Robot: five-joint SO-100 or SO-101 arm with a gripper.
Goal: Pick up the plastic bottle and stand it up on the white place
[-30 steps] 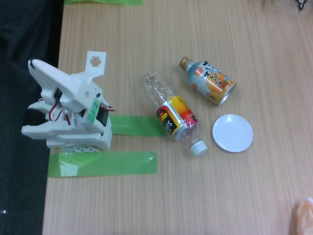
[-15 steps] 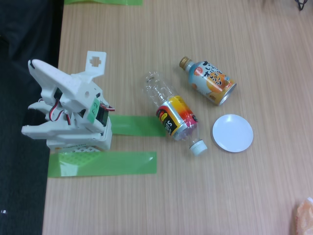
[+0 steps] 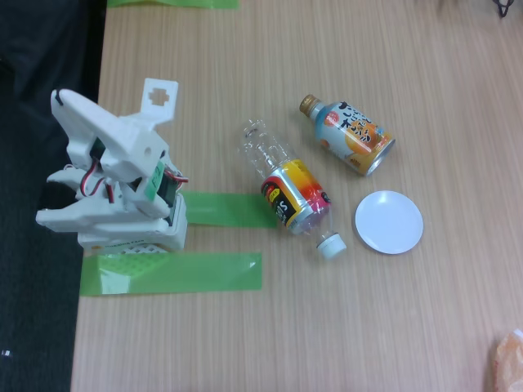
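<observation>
1. The fixed view looks down on a light wooden desk (image 3: 327, 327) with a dark area along its left edge.
2. A white plastic robot arm (image 3: 114, 180) sits folded at the left side of the desk, on a white base that stands between two strips of green tape (image 3: 176, 272).
3. The arm's fingers (image 3: 160, 100) point toward the far side; a flat white piece with a cross-shaped cut-out is a separate part to their right. Whether the fingers are spread or closed cannot be told from this angle, and nothing is seen in their hold.
4. The clear plastic bottle with a white screw cap and a red-orange-yellow label with a black band (image 3: 286, 189) lies on its side near the middle of the desk, well apart from the arm. Its bottom points far-left and its cap near-right.
5. The bottle's labelled part lies just beside the right end of the upper green strip.
6. The small flat round white disc (image 3: 389, 221) rests flat on the desk, just right of the bottle's cap, close to it but apart.
7. A gold-capped blue-and-orange can-like bottle (image 3: 347, 135) lies on its side farther back, beyond the disc and to the right of the clear bottle, touching neither.
</observation>
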